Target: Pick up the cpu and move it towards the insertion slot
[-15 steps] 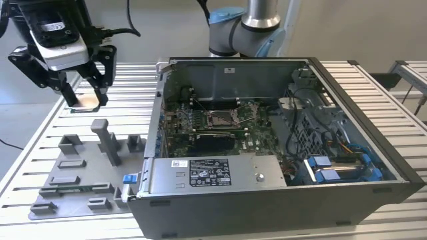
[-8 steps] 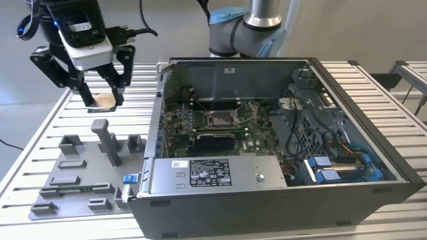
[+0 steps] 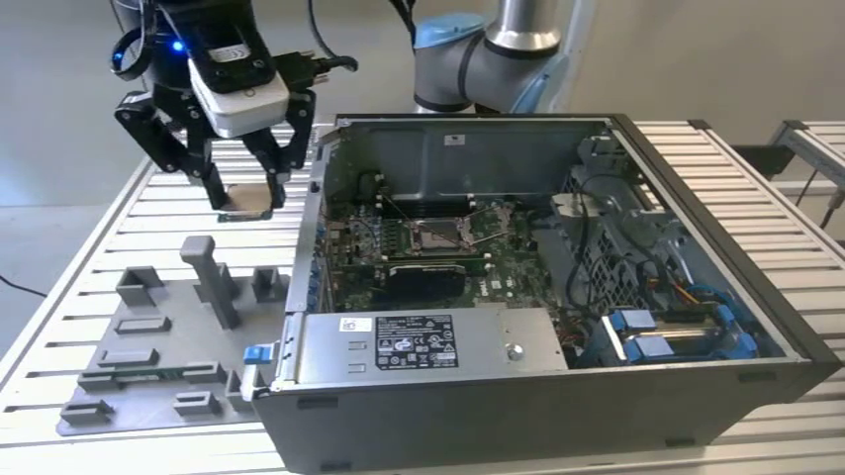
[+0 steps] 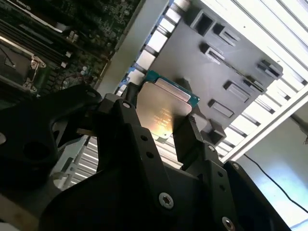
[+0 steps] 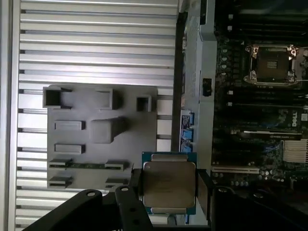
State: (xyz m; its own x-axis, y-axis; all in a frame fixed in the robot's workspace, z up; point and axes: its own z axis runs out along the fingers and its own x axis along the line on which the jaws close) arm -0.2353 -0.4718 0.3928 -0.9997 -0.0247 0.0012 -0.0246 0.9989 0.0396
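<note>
I have the flat square silvery cpu [image 5: 168, 185] pinched in my black hand [image 3: 247, 202]. It hangs over the slatted worktop [image 3: 93, 230].

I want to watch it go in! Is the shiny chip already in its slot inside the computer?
No, the gripper holds the cpu up outside the computer case, away from the insertion slot.

The arm [image 3: 465, 61] hangs raised, jaws pointing down and clamped on the cpu [image 3: 247, 201].
</note>
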